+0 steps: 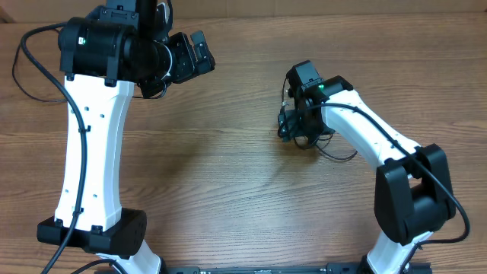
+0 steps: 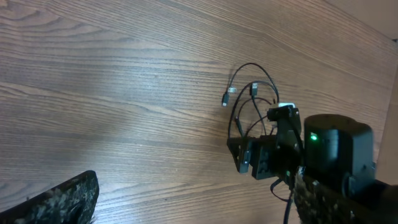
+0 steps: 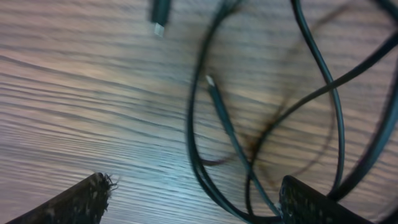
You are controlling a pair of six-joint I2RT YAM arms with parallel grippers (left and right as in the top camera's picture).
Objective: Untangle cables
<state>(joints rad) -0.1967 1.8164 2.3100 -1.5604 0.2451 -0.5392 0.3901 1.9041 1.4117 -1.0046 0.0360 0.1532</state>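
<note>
- The wooden surface (image 1: 228, 190) filled the overhead view, bare apart from one small tangle right of centre.
- The left arm (image 1: 91, 137) stood tall at the left edge. Its jaws, up in the upper left, were spread fully wide with nothing in them, well apart from the tangle.
- The right arm (image 1: 365, 129) reached in from the lower right and was plainly the nearer one, with its jaws poised right over the tangle!
- Right jaws: wide apart. In the right wrist view the two fingertips (image 3: 81, 202) sat in the bottom corners, and nothing looked pinched between them.
- The cables (image 2: 252, 102) lay loose on the wood as thin black loops, fanning from those jaws toward the top of the left wrist view.
- Up close, the strands (image 3: 190, 124) ran mostly top to bottom, crossing the gap between the fingertips. Most crowded the right-hand tip, so a squeeze there would likely catch several at once.
- A small plug (image 2: 226, 96) poked free at the tangle's upper left, probably the cleaner end to go for.
</note>
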